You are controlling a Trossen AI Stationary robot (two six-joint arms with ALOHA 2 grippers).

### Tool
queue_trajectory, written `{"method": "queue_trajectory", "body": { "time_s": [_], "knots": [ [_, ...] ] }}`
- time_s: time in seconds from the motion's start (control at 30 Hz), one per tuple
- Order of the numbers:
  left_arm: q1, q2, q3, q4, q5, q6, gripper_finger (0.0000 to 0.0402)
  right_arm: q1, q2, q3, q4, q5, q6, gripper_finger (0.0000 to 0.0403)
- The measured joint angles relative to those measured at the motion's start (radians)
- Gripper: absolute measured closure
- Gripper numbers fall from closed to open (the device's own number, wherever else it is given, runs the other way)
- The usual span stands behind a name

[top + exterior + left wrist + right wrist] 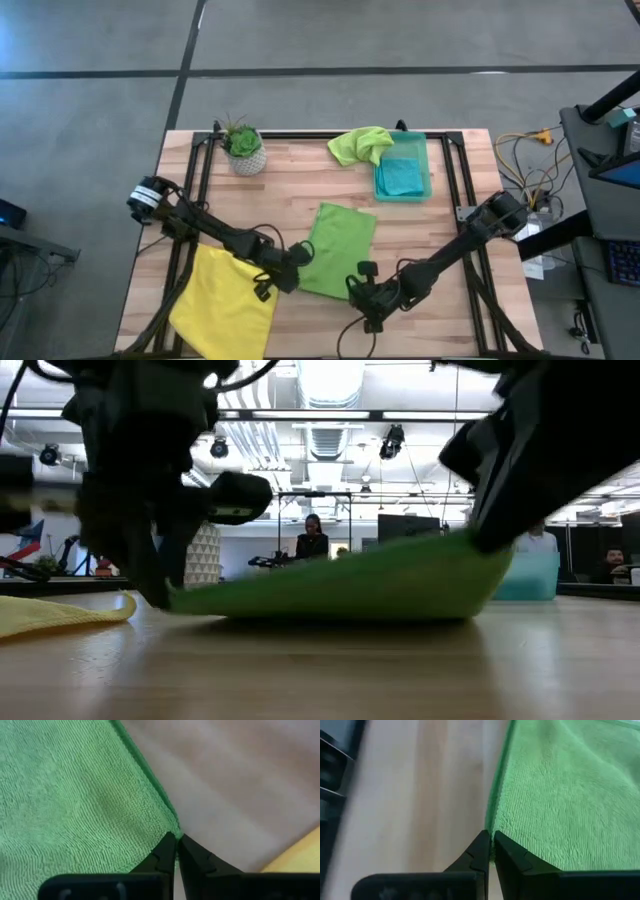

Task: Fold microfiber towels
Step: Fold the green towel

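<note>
1. While the bright yellow microfiber towel [225, 300] lies spread at the table's near left corner, untouched, the left gripper [297, 257] has its fingers pinched shut on the near left corner of the lime green microfiber towel [338, 248] lying flat mid-table.
2. The right gripper [364, 290] is likewise clamped on that towel's near right corner, so both near corners are held.
3. Judged from this, the step in hand is the first fold of the flat green towel; the low view shows its right side already raised off the light wooden tabletop [440, 180].
4. The next move likely calls for both arms to lift together and carry the near edge over to the far edge, keeping it taut and square.
5. Farther right, the translucent green plastic bin [427, 170] holds a teal cloth [400, 176]; a second, crumpled lime green cloth [362, 145] drapes over its left rim.
</note>
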Motion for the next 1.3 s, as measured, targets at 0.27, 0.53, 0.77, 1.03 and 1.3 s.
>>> {"method": "queue_trajectory", "body": {
  "time_s": [0.27,0.53,0.77,1.03,1.3],
  "knots": [
    [0.001,-0.038,0.002,0.070,0.196,-0.240,0.0401,0.008,-0.037,0.001,0.013,-0.147,0.129,0.0385],
    [-0.012,-0.045,0.002,0.365,0.418,-0.589,0.0401,0.069,-0.048,0.000,0.111,-0.243,0.166,0.0385],
    [-0.031,-0.046,0.002,0.384,0.307,-0.626,0.0402,0.089,-0.052,-0.004,0.089,-0.215,0.174,0.0385],
    [-0.028,-0.048,0.001,0.296,0.212,-0.597,0.0402,0.057,-0.139,-0.096,0.053,-0.135,0.174,0.0385],
    [-0.026,-0.079,0.000,0.169,-0.022,-0.522,0.0402,-0.056,-0.263,-0.229,0.054,-0.129,0.163,0.0385]
  ]
}}
